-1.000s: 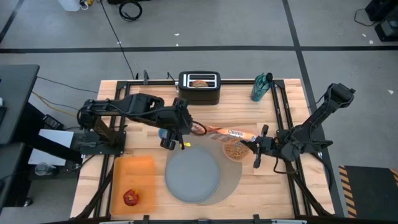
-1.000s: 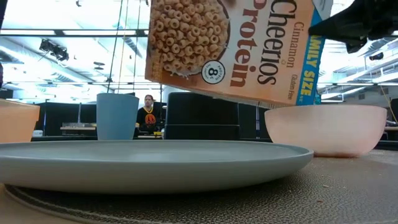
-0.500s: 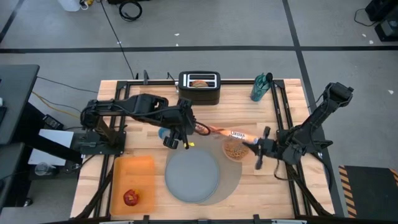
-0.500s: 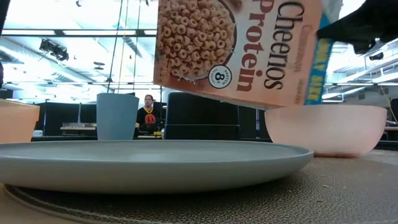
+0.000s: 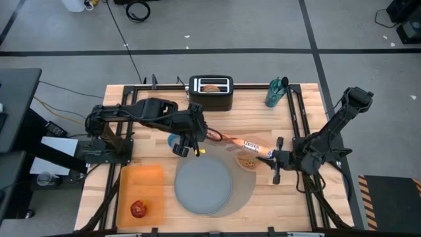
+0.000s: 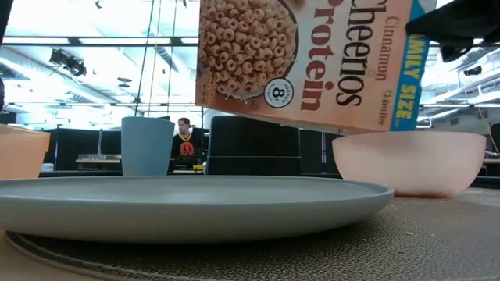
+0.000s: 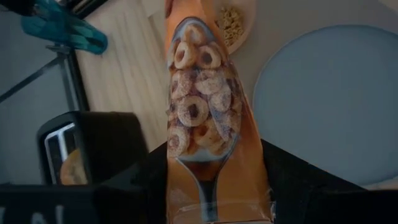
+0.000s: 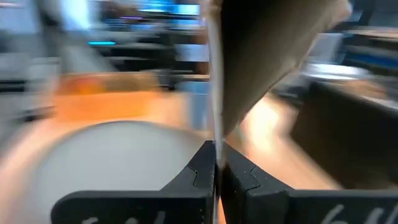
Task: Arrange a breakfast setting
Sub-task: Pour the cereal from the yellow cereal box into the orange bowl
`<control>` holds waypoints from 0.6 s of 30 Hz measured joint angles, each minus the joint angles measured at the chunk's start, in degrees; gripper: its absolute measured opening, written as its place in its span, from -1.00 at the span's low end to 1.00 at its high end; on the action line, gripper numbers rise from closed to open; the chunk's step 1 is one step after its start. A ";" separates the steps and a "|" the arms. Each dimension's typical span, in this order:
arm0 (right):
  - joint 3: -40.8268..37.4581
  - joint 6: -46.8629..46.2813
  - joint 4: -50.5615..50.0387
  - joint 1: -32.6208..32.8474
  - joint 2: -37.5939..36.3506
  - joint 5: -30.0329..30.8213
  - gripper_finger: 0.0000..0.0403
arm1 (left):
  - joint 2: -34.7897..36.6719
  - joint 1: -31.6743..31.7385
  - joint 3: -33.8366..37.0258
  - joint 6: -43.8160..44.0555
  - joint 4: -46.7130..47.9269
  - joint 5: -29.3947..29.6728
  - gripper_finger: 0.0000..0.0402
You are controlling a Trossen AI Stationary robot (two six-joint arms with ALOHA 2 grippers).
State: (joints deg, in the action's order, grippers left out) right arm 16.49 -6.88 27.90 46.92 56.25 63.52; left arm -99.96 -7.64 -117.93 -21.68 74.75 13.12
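Observation:
An orange cereal box [image 5: 240, 142] hangs slanted over the translucent pink bowl [image 5: 247, 160], which holds some cereal. My left gripper [image 5: 192, 137] is part open, holding the box's upper end. My right gripper [image 5: 273, 160] is shut on a flap at the box's open end. The bowl and the blue-grey plate [image 5: 204, 185] rest on the round grey mat [image 5: 242, 186]. The small blue cup [image 5: 172, 140] stands beside my left gripper. The red apple [image 5: 138, 209] lies on the orange board [image 5: 139, 187]. A bagel [image 5: 210, 87] sits in the toaster [image 5: 210, 93]. My left gripper pinches the box's two wide faces near its closed end [image 7: 211, 186] between its fingers [image 7: 143, 180], which slant down from the table's left and lie along the box. The box is lifted clear, on edge, its open end lowest. My right gripper pinches a thin brown flap [image 8: 214, 134] at the box's open end between its fingertips, coming level from the table's right. The flap stands on edge and rises away from the fingers.
A teal bottle [image 5: 276, 92] stands at the far right of the table. The toaster sits at the far edge, in the middle. In the low view the box [image 6: 305, 62] hangs above the bowl [image 6: 410, 160], with the cup [image 6: 147, 144] behind the plate [image 6: 195, 199].
The box has rolled a little about its length and now shows more edge-on from above. In the low view it has drifted toward the picture's right. Both grippers keep their hold.

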 joint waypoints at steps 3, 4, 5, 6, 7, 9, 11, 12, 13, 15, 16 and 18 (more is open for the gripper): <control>-0.02 0.73 0.53 0.10 -0.02 -0.54 -0.93 | 0.07 -0.02 -0.02 0.00 0.19 0.43 0.02; -0.02 1.41 0.95 0.22 0.00 -2.78 -0.93 | 0.08 0.01 -0.02 -0.05 0.13 -0.34 0.01; 0.00 1.47 0.94 0.30 0.00 -1.28 -0.93 | -0.02 0.00 -0.02 0.04 0.22 -0.43 0.00; 0.00 0.59 0.31 0.34 0.00 2.95 -0.93 | -0.04 -0.08 0.00 0.05 0.38 0.21 0.00; 0.00 0.04 0.12 0.43 0.00 4.89 -0.93 | -0.04 -0.13 0.00 0.17 0.32 0.60 -0.01; 0.00 0.86 0.89 0.54 -0.03 0.42 -0.93 | 0.00 -0.05 0.00 0.01 0.37 0.19 -0.02; 0.00 1.19 0.78 0.71 0.00 1.34 -0.93 | -0.06 -0.07 0.00 0.06 0.27 -0.15 -0.02; 0.00 0.38 0.32 0.66 0.00 4.90 -0.93 | -0.07 -0.12 0.00 0.17 0.31 0.24 -0.02; 0.00 -0.13 0.38 0.60 -0.02 5.77 -0.93 | -0.05 -0.13 0.00 0.25 0.24 0.62 -0.02; 0.00 1.09 1.12 0.59 -0.02 -1.04 -0.93 | -0.04 -0.01 0.00 0.12 0.43 0.02 -0.03; 0.00 1.58 1.39 0.58 0.00 -2.85 -0.93 | -0.05 0.02 0.00 0.22 0.35 -0.48 -0.03; 0.00 0.43 0.15 0.69 -0.01 4.12 -0.93 | -0.07 -0.12 0.00 0.31 0.48 0.19 -0.03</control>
State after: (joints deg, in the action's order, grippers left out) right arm 16.49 -6.45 28.06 47.62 56.24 67.65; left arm -100.03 -7.77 -117.93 -21.37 75.22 13.31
